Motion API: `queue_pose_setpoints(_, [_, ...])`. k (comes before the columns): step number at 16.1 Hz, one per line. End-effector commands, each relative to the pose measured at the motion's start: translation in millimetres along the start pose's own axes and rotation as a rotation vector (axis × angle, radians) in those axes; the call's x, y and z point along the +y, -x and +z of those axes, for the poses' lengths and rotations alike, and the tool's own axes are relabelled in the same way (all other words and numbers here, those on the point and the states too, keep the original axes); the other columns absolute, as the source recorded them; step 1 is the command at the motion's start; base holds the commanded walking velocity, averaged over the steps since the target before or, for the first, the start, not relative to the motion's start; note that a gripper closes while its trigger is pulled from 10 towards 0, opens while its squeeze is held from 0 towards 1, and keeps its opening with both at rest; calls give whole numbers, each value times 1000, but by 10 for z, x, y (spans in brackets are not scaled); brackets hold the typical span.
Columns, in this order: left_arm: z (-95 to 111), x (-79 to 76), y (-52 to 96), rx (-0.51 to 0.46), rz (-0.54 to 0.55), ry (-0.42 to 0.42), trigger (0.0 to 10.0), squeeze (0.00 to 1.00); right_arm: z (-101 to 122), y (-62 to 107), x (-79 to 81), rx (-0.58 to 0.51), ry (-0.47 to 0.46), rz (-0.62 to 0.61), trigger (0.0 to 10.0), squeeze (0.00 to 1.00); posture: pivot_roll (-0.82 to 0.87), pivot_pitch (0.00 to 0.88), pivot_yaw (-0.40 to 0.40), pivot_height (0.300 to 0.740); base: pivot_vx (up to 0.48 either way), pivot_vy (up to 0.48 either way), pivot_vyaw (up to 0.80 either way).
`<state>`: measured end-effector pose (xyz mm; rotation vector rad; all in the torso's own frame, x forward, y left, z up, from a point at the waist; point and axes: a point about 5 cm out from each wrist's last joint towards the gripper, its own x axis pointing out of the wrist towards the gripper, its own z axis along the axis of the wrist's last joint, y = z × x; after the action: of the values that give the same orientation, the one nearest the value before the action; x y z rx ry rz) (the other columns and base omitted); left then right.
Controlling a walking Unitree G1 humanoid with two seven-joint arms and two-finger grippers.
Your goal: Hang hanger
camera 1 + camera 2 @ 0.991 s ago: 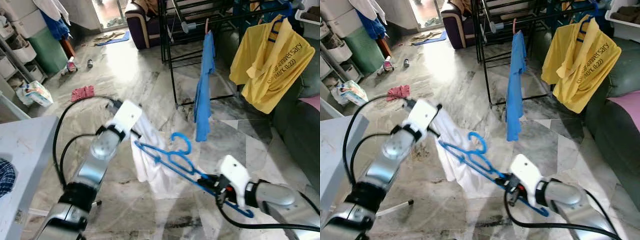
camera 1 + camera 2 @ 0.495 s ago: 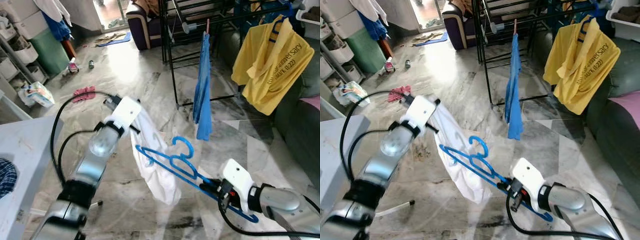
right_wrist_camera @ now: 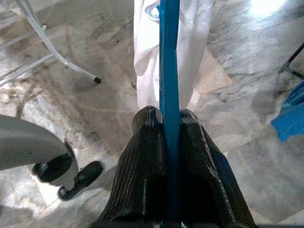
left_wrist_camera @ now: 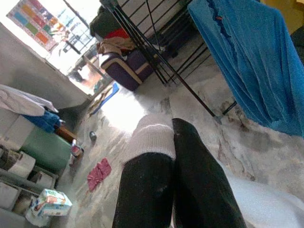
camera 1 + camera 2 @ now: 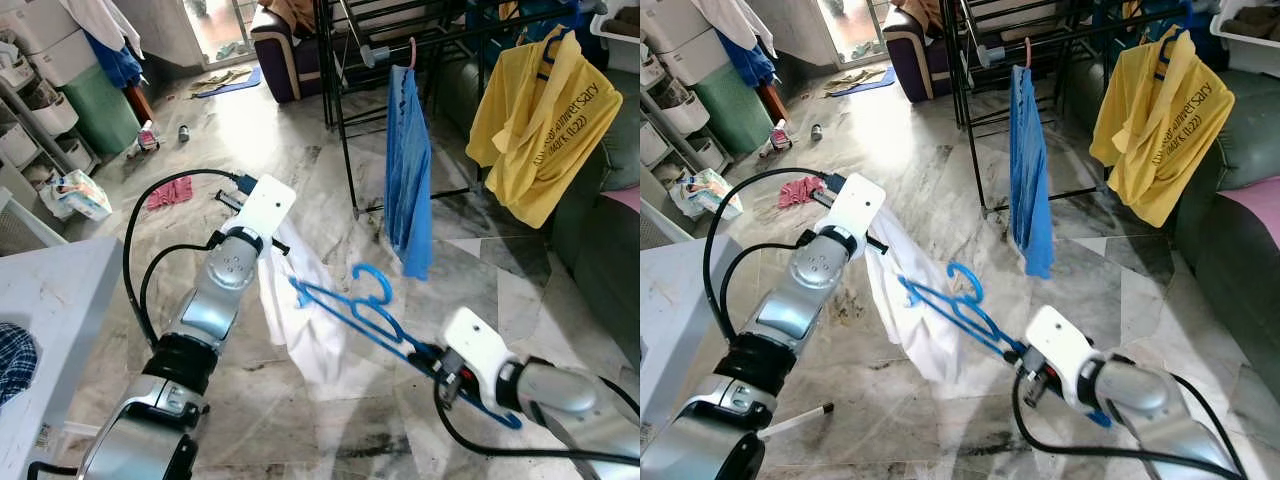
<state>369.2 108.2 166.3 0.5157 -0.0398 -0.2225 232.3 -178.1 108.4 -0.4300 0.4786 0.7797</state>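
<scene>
Diagonally, blue hanger (image 5: 352,312) runs from right pincer (image 3: 169,142), clamped on it, hook up toward drying rack (image 5: 345,110). Left pincer (image 4: 173,156) pinches white garment (image 5: 295,310) over marble floor (image 5: 250,140).

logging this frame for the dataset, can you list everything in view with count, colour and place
hanger: 1, blue, held up between the two grippers over the floor
white garment: 1, white, hanging from the left gripper, far end of the hanger in front of it
drying rack: 1, black, ahead on the floor
blue garment: 1, blue, hanging on the rack
yellow shirt: 1, yellow, hanging on the right
red cloth: 1, red, on the floor to the left
left gripper: 1, black fingers, shut on the white garment
right gripper: 1, black fingers, shut on the hanger's bar
</scene>
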Motion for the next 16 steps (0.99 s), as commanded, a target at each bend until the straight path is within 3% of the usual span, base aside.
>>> queue_pose_setpoints(1, [65, 124, -11, -9, 52, 9, 10000, 0, 23, -63, 30, -9, 17, 4, 10000, 0, -19, 49, 211, 740, 0, 0, 0])
queue_pose_setpoints(8, [48, 102, -7, 29, 54, 20, 10000, 0, 18, -123, -45, -2, 30, -15, 10000, 0, -22, 45, 201, 740, 0, 0, 0])
queue_pose_setpoints(12, [314, -24, 43, -15, -3, 117, 10000, 0, -72, -397, -28, -9, -80, -1, 10000, 0, -10, 38, 179, 740, 0, 0, 0])
queue_pose_setpoints(16, [471, -89, 112, -2, -44, 268, 10000, 0, -196, -476, -149, 39, -105, -43, 10000, 0, -8, 37, 159, 740, 0, 0, 0])
